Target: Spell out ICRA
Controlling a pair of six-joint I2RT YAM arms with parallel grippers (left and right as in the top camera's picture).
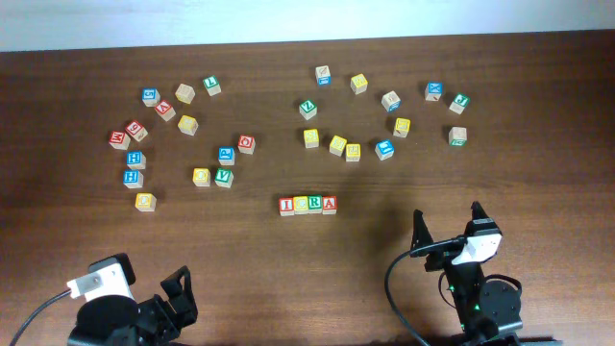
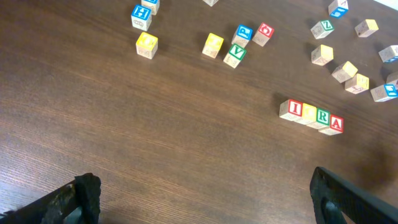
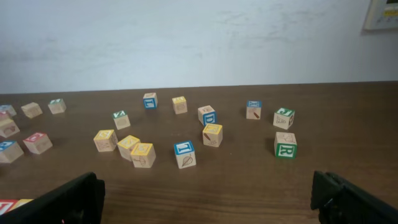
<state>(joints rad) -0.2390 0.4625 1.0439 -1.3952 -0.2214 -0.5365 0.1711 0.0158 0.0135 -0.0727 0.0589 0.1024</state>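
The block row seems to read ICRA on the worktop. The left claw and right claw gape wide and empty, and neither should go near it.

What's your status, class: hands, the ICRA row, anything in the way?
Left hand open, empty. Right hand open, empty. ICRA row laid, four blocks touching. Nothing in the way; loose blocks lie beyond.

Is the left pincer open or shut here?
Open: the left pincer has fingers far apart in its wrist view, nothing between.
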